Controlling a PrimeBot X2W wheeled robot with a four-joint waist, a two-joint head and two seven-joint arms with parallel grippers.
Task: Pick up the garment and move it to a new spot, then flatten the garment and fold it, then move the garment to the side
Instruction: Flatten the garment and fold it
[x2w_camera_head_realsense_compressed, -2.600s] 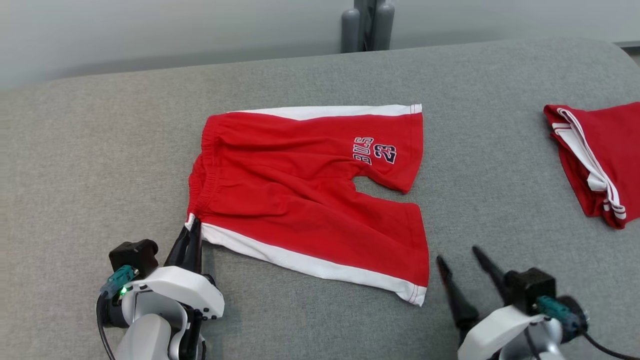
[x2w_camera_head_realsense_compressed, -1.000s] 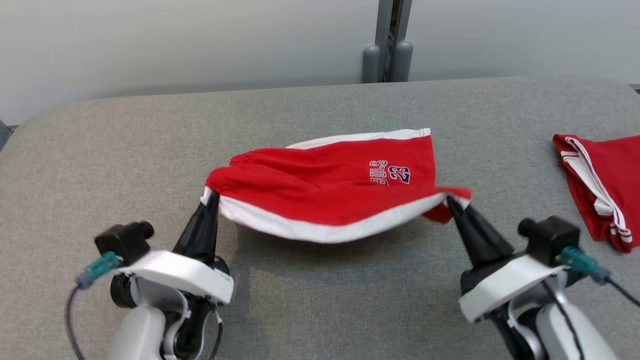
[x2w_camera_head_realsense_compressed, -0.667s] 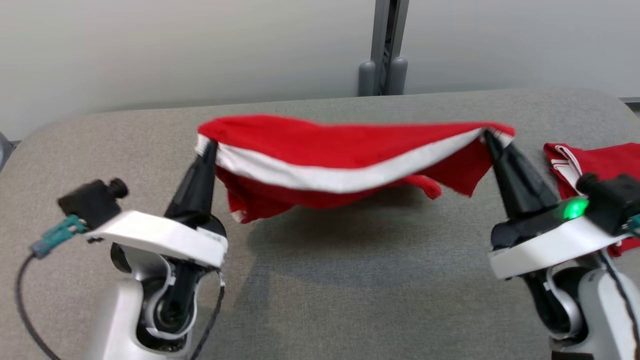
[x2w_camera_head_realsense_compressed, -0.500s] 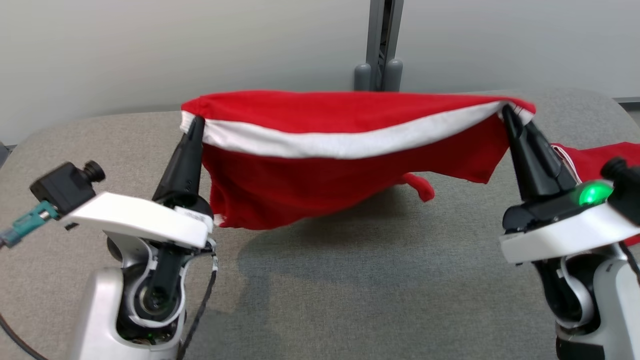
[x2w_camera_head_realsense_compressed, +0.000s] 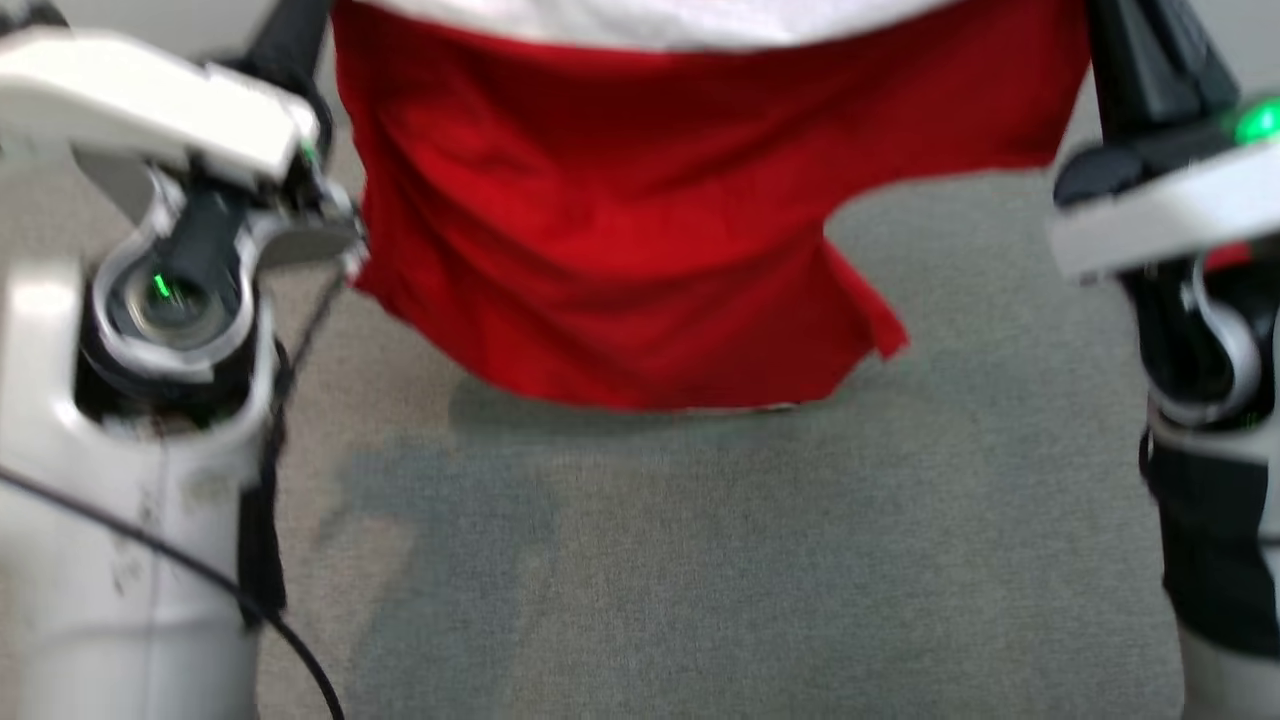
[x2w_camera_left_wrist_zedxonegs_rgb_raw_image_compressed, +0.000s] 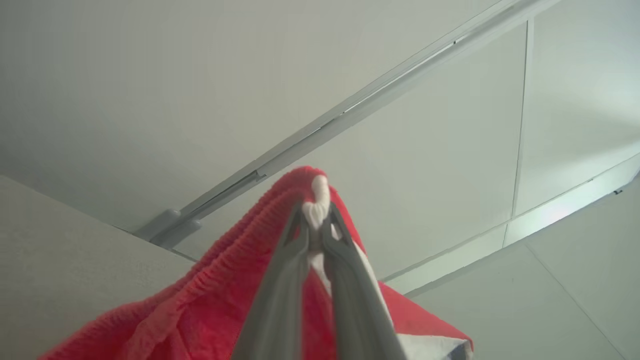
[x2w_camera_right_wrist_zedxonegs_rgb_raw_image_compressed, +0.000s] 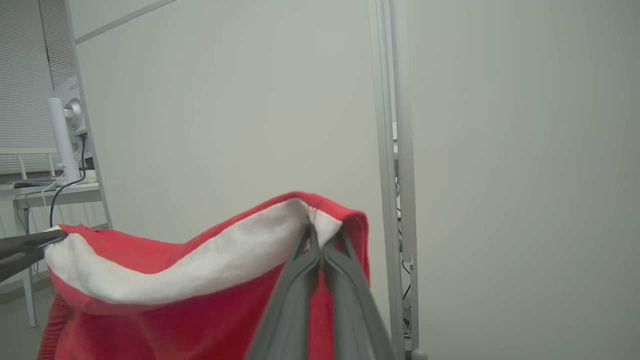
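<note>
The garment (x2w_camera_head_realsense_compressed: 620, 220), red shorts with a white side stripe, hangs stretched between my two raised grippers, and its lower edge dangles just above the grey table (x2w_camera_head_realsense_compressed: 700, 560). In the left wrist view my left gripper (x2w_camera_left_wrist_zedxonegs_rgb_raw_image_compressed: 315, 225) is shut on the waistband corner, pinching the white stripe of the garment (x2w_camera_left_wrist_zedxonegs_rgb_raw_image_compressed: 200, 310). In the right wrist view my right gripper (x2w_camera_right_wrist_zedxonegs_rgb_raw_image_compressed: 320, 237) is shut on the leg-hem corner of the garment (x2w_camera_right_wrist_zedxonegs_rgb_raw_image_compressed: 175, 320). My left arm (x2w_camera_head_realsense_compressed: 170, 290) and right arm (x2w_camera_head_realsense_compressed: 1190, 250) flank the cloth, their fingertips cut off by the head view's top edge.
A sliver of a second red garment (x2w_camera_head_realsense_compressed: 1225, 257) shows behind my right wrist. A pale wall with a metal post (x2w_camera_right_wrist_zedxonegs_rgb_raw_image_compressed: 395, 150) stands behind the table. At the far left of the right wrist view is a desk with a white stand (x2w_camera_right_wrist_zedxonegs_rgb_raw_image_compressed: 65, 135).
Both grippers have risen higher with the garment, which has left the table and now hangs free. The head view has shifted, so the arms appear closer and larger.
</note>
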